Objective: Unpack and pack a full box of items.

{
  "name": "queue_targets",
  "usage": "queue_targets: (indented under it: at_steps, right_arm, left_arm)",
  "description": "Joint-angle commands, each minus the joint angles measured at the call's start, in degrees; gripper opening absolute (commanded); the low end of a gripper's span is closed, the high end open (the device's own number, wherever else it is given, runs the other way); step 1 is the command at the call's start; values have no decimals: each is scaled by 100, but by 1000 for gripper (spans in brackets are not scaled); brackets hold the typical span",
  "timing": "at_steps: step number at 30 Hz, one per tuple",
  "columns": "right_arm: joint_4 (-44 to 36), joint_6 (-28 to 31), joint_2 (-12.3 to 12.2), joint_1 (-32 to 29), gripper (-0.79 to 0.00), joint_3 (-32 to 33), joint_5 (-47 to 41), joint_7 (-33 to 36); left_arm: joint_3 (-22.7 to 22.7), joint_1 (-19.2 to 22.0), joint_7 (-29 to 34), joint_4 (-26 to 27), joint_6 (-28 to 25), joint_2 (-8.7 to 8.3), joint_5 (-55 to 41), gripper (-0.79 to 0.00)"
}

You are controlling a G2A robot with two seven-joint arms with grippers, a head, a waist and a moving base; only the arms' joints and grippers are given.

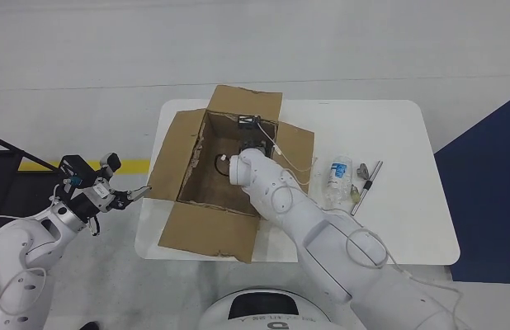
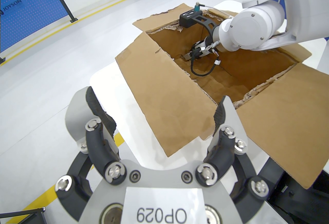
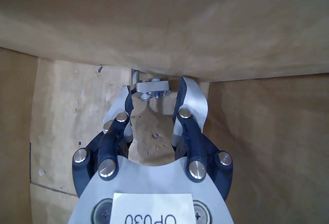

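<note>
An open cardboard box (image 1: 207,183) stands on the white table (image 1: 403,132), its flaps folded outward. My right arm (image 1: 263,177) goes down into it. Inside, my right gripper (image 3: 154,89) is open, with one fingertip on each side of a small grey metal bracket with bolts (image 3: 152,86) lying on the box floor at the foot of a wall. I cannot tell if the pads touch it. My left gripper (image 2: 156,106) is open and holds nothing; it hangs off the table's left edge, close to the box's left flap (image 2: 167,96), as the top view (image 1: 131,196) shows.
A clear plastic bottle (image 1: 339,177) lies on the table right of the box, with a dark pen-like tool (image 1: 365,191) and a small metal piece (image 1: 366,170) beside it. A black cable (image 2: 203,72) loops from the right wrist inside the box.
</note>
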State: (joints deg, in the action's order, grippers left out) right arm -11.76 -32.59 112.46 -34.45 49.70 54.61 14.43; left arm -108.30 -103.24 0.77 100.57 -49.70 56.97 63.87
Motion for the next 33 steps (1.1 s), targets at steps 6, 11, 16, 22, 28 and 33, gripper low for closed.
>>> queue_targets:
  at_steps: [6, 11, 16, 22, 28, 33]
  right_arm:
    - [53, 194, 23, 51, -462, -22, 52, 62]
    - [28, 210, 29, 23, -616, -74, 153, -52]
    - [-97, 226, 10, -87, -785, -61, 107, -313]
    - [-355, 150, -48, -337, -785, -63, 106, -671]
    - [-849, -400, -117, -608, -785, -71, 195, -884]
    - [-1542, 12, -200, -873, 0, -82, 182, -639]
  left_arm:
    - [0, 0, 0, 0, 0, 0, 0, 0]
    - [0, 0, 0, 0, 0, 0, 0, 0]
    - [0, 0, 0, 0, 0, 0, 0, 0]
    - [0, 0, 0, 0, 0, 0, 0, 0]
    - [0, 0, 0, 0, 0, 0, 0, 0]
    - [0, 0, 0, 0, 0, 0, 0, 0]
